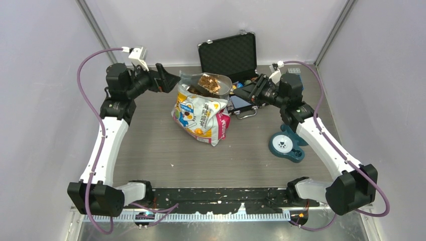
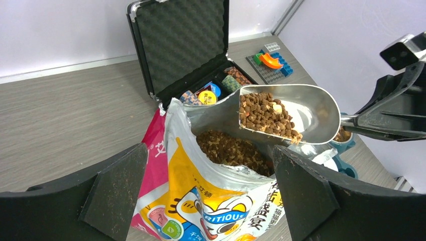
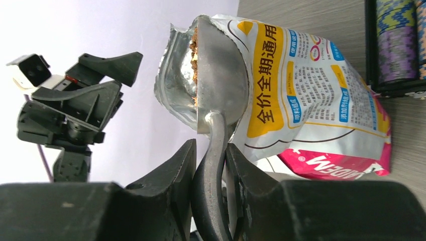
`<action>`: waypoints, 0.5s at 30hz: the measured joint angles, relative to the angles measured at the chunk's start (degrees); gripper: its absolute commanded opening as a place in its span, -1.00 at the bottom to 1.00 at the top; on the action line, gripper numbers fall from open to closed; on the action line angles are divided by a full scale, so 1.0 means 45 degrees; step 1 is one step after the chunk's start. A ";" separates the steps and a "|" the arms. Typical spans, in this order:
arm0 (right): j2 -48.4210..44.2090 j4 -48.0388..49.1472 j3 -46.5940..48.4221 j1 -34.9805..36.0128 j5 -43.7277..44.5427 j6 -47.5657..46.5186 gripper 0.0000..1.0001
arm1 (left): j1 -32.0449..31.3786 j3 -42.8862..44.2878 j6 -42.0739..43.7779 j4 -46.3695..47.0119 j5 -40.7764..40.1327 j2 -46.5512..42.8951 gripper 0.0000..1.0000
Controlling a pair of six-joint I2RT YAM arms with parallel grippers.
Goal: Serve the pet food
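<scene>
Pinched on the handle of the metal scoop (image 2: 316, 108) with the right gripper (image 3: 211, 150), upper centre of the overhead frame. Heaped with pet food (image 2: 266, 118), just above the open bag (image 2: 201, 201), more inside. Spread wide with the left gripper (image 1: 170, 80), flanking the bag's mouth.

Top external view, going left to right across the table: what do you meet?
left gripper → cartoon-cat food bag → right gripper, clamped on the scoop → teal pet bowl

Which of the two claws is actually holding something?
The right gripper, clamped on the scoop by its handle; the left gripper gapes empty by the bag.
</scene>
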 measured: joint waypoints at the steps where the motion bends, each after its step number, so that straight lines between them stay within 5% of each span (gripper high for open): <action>1: 0.0000 0.0253 -0.0141 -0.0039 -0.0092 0.0238 -0.90 | 0.0000 0.0000 -0.0015 0.0029 0.0034 0.0000 0.98; 15: 0.0291 0.3580 -0.1263 -0.0364 -0.0374 0.2997 -0.89 | 0.0000 -0.0160 -0.0146 0.0534 0.0301 -0.0005 0.98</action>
